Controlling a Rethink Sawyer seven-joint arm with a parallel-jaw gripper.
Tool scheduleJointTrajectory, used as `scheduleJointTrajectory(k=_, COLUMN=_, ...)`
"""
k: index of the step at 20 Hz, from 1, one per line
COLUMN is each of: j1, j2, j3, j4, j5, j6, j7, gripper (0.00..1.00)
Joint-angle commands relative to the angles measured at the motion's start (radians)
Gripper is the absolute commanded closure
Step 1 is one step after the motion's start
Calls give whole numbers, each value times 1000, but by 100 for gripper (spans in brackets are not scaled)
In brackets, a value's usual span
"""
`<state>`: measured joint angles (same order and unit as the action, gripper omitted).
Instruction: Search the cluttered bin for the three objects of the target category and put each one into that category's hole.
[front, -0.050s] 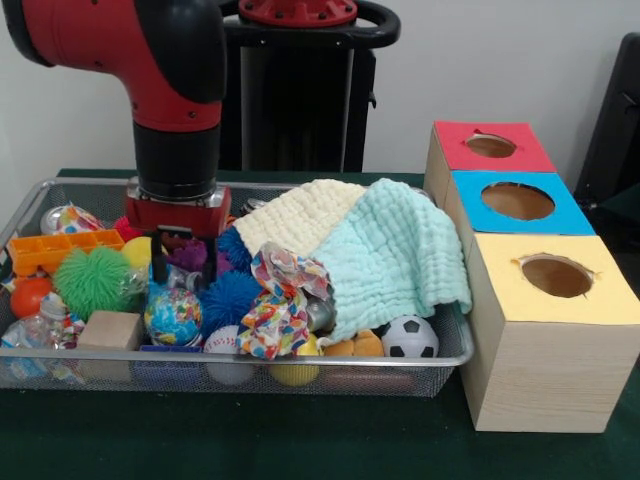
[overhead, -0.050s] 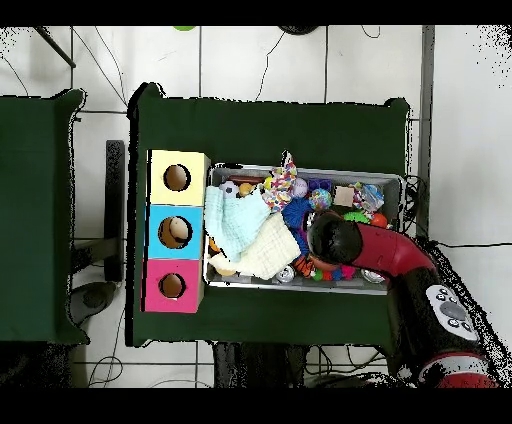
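Green table (front, -0.050s: 300, 440) is carrying the wire bin (front, -0.050s: 455, 335) and the three-hole box (front, -0.050s: 545, 340) beside it. Gripper (front, -0.050s: 178, 262) is reaching down into clutter at the bin's left-middle; can't tell if it's grasping anything. Target category is unclear. Risks: fingers snagging the blue spiky ball (front, -0.050s: 190, 255) or the mesh, and two cloths (front, -0.050s: 385, 255) are hiding items underneath.

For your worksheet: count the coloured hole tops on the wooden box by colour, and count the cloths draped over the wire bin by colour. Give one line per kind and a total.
Red hole top: 1
Blue hole top: 1
Yellow hole top: 1
Cream cloth: 1
Mint green cloth: 1
Total: 5
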<state>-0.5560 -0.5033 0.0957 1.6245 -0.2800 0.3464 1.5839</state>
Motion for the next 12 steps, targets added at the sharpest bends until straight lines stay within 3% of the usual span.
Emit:
scheduleJointTrajectory(k=1, j1=12, j2=7, j3=2, j4=4, j5=14, j6=143, j7=77, gripper=0)
scheduleJointTrajectory(k=7, j1=20, j2=-37, j3=10, j4=6, j5=37, j6=187, j7=81, gripper=0)
scheduleJointTrajectory(k=12, j1=42, j2=-19, j3=-12, j4=-15, j5=21, j6=168, j7=98, gripper=0)
